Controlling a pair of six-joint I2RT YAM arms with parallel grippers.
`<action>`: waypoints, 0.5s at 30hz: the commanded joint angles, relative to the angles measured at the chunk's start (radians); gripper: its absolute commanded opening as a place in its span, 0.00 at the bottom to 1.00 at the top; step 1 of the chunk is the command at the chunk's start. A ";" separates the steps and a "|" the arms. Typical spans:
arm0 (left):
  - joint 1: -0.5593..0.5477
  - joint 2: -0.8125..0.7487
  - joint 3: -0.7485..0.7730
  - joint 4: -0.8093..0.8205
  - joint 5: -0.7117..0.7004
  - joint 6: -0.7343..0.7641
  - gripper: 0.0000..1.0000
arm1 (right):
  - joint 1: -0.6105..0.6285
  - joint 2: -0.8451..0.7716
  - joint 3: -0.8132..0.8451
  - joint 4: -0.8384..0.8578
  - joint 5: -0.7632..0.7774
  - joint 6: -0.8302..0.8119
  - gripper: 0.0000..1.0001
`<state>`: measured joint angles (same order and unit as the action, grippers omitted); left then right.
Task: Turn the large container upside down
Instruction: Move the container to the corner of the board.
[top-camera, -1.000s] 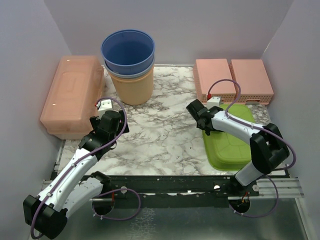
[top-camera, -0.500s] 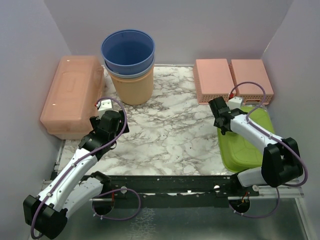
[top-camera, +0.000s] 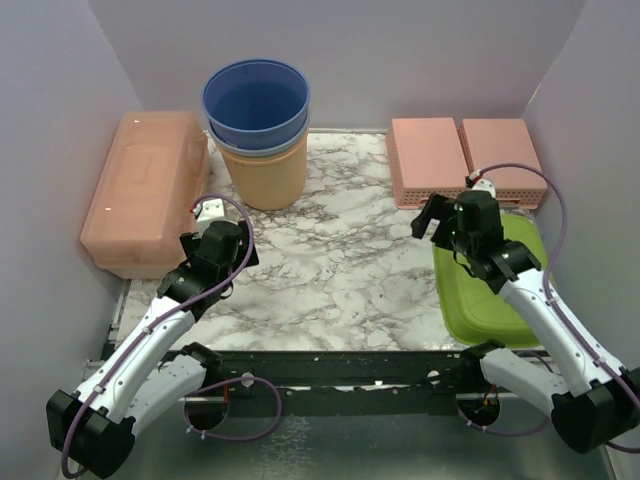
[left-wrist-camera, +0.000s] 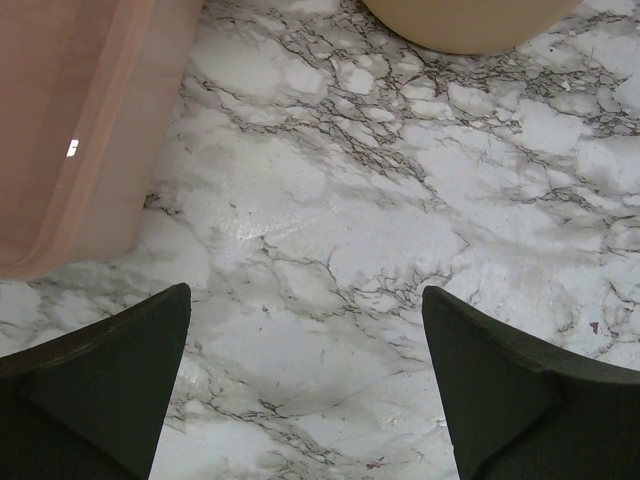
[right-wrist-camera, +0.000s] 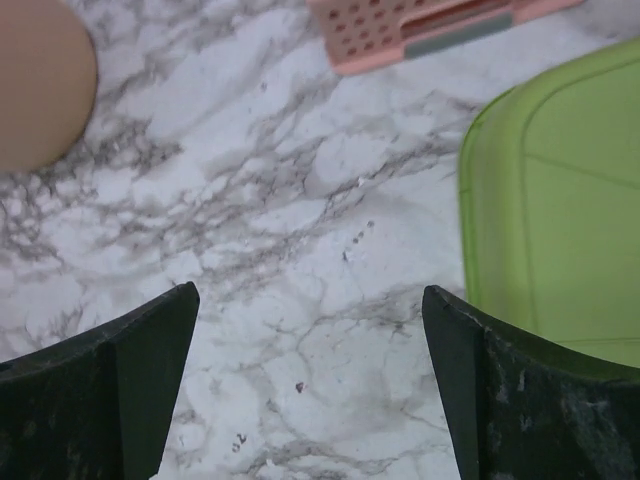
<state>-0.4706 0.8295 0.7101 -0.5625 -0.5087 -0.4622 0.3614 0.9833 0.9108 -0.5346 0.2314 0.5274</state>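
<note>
Now the right gripper (right-wrist-camera: 308, 300) hangs released and empty over the marble tabletop (top-camera: 330, 260). The lime-green plastic container (top-camera: 495, 295) has shifted rightward, lying smooth face up just beside it, probably already inverted. Left gripper (left-wrist-camera: 305, 300) unmoved, released.

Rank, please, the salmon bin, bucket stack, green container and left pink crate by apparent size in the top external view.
1. salmon bin
2. bucket stack and green container: too alike to rank, and the green one is partly covered
3. left pink crate
</note>
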 joint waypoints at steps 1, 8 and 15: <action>0.006 0.001 -0.005 0.018 0.015 0.003 0.99 | 0.018 0.102 -0.131 0.023 -0.227 0.046 0.96; 0.006 0.019 -0.005 0.021 0.027 0.003 0.99 | 0.018 0.154 -0.228 0.037 -0.091 0.177 1.00; 0.006 0.020 -0.006 0.021 0.028 0.002 0.99 | 0.009 0.196 -0.249 -0.022 0.139 0.245 1.00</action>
<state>-0.4706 0.8505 0.7101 -0.5556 -0.5007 -0.4622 0.3782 1.1603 0.6785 -0.5251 0.2218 0.7166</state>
